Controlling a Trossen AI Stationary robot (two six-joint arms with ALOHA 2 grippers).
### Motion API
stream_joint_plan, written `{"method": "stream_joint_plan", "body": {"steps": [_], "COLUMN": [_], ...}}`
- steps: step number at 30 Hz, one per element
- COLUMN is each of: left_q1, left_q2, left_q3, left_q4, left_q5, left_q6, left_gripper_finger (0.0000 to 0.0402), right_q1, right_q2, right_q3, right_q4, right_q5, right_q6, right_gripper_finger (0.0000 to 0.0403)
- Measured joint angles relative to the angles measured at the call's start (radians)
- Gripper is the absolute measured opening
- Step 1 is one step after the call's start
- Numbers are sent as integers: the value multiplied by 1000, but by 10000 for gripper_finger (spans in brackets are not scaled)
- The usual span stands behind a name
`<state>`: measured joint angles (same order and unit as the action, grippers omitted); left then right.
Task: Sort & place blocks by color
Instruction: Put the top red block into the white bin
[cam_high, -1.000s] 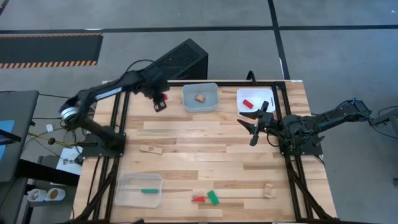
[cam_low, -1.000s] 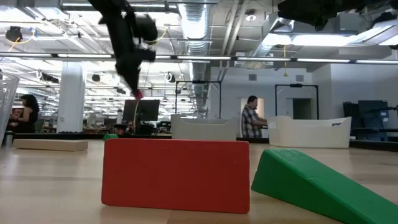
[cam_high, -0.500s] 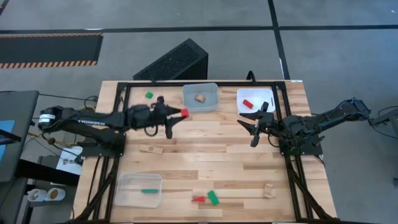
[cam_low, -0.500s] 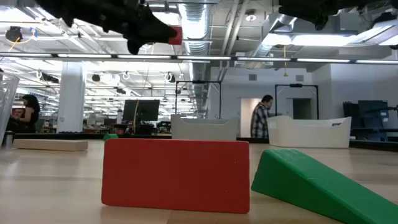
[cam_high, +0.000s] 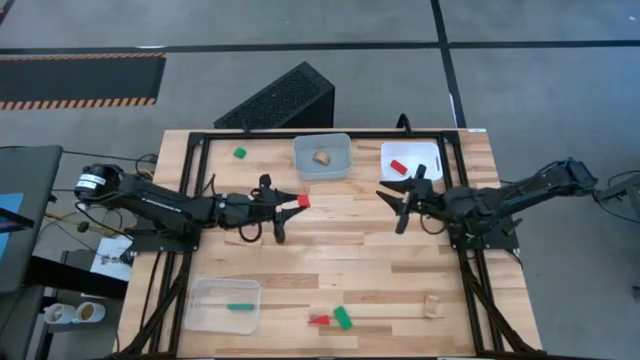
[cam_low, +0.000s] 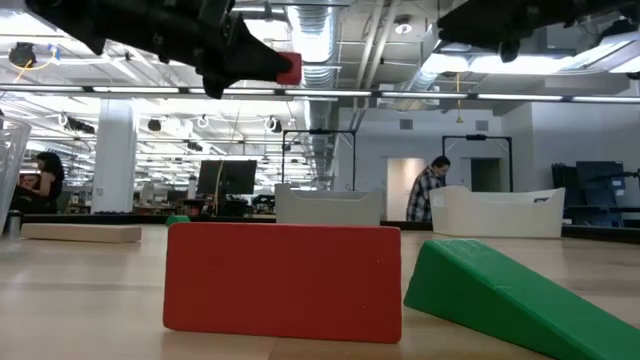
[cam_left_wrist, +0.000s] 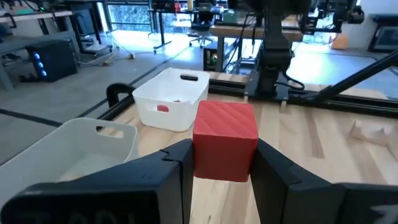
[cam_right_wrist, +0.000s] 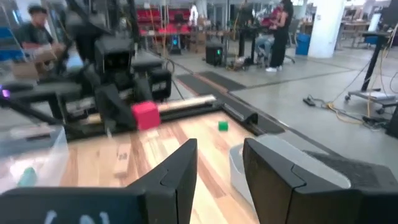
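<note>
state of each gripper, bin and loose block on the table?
left gripper: shut on red cube, held above the table
right gripper: open, empty
middle bin: holds one wood block
right bin: holds one red block
near bin: holds one green bar
green wedge: loose on table

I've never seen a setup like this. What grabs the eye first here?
The left gripper holds a red cube in the air over the middle of the wooden table. The right gripper hangs empty beside the white bin, which holds one red block.
</note>
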<state>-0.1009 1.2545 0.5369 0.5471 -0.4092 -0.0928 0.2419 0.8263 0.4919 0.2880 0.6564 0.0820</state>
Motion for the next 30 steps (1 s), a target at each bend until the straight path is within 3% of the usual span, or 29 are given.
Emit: {"method": "stream_joint_plan", "body": {"steps": [11, 22, 30], "left_q1": [17, 0, -18], "left_q2": [26, 26, 41], "left_q3": [3, 3, 4], "left_q4": [-2, -17, -8], "left_q5": [-7, -5, -4], "left_q6": [-6, -44, -59], "left_gripper_finger": [87, 87, 87], "right_q1": [-25, -80, -102], "right_q2": [190, 208, 249], "right_q3": [0, 0, -1], "right_q4": [160, 171, 207], "right_q5": [-6, -7, -87], "right_q6": [-63, -58, -39], "right_gripper_finger": [153, 154, 146]}}
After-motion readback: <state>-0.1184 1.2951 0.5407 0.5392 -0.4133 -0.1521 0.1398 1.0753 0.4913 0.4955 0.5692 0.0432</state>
